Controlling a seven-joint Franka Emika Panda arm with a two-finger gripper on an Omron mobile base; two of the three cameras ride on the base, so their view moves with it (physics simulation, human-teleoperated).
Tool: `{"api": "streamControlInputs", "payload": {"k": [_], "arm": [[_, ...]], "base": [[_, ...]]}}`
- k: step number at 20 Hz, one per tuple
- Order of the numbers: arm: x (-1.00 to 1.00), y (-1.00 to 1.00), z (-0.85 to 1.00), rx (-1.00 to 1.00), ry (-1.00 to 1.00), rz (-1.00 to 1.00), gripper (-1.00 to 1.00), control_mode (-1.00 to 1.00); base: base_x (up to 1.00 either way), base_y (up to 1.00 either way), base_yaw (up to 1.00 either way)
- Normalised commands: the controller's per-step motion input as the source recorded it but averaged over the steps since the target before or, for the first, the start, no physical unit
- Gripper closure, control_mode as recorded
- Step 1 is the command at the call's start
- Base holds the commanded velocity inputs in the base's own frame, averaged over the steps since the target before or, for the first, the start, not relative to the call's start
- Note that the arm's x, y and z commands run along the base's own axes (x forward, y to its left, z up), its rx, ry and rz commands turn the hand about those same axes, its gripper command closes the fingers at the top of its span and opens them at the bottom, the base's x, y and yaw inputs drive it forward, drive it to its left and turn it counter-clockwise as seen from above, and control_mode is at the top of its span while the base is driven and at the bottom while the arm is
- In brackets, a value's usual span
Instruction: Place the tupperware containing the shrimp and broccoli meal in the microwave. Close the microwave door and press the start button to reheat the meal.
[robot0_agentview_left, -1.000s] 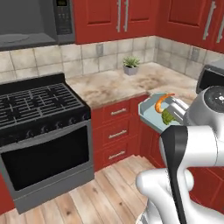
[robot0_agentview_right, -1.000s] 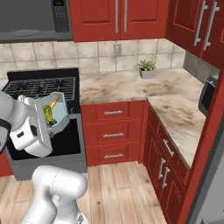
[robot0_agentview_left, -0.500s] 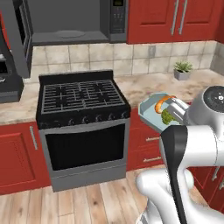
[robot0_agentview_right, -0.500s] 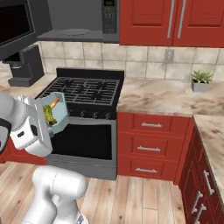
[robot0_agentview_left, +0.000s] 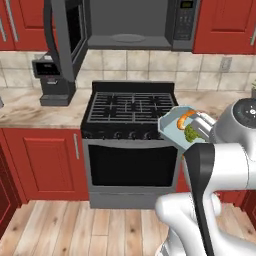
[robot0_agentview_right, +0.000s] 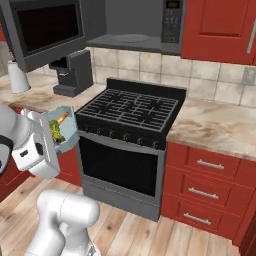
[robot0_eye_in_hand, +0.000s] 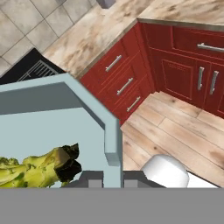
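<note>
In front of the stove (robot0_agentview_left: 131, 112), your gripper (robot0_agentview_left: 200, 126) carries the tupperware (robot0_agentview_left: 172, 127) well above the floor, at about the height of the stove's front edge. From the left base view the container sits just left of the white hand, tipped so its open side faces the camera, and you can see the shrimp and broccoli meal (robot0_agentview_left: 188, 126) inside: an orange curl over green florets. From the right base view the same tupperware (robot0_agentview_right: 66, 129) rides against the hand's right side, with the food (robot0_agentview_right: 56, 129) showing at its rim. In the hand view the container wall (robot0_eye_in_hand: 111, 131) runs straight down between the dark fingertips (robot0_eye_in_hand: 94, 178), so your fingers are clamped on its rim, and broccoli (robot0_eye_in_hand: 39, 168) lies just left of them.

The microwave (robot0_agentview_left: 135, 25) hangs above the stove, well above the container. Its door (robot0_agentview_right: 47, 27) stands swung open to the left, and a round plate (robot0_agentview_left: 127, 38) lies inside. A black coffee machine (robot0_agentview_left: 52, 82) stands on the counter (robot0_agentview_left: 30, 110) left of the stove.
</note>
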Motion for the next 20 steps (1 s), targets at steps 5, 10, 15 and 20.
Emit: {"api": "streamControlInputs", "payload": {"k": [5,10,15,20], "arm": [[0.00,0.00,0.00,0.00,0.00,0.00,1.00,1.00],[0.00,0.00,0.00,0.00,0.00,0.00,1.00,1.00],[0.00,0.00,0.00,0.00,0.00,0.00,1.00,1.00],[0.00,0.00,0.00,0.00,0.00,0.00,1.00,1.00]], "base": [[0.48,-0.01,0.37],[0.57,-0.08,0.30],[0.65,-0.15,0.24],[0.64,-0.14,0.19]]}}
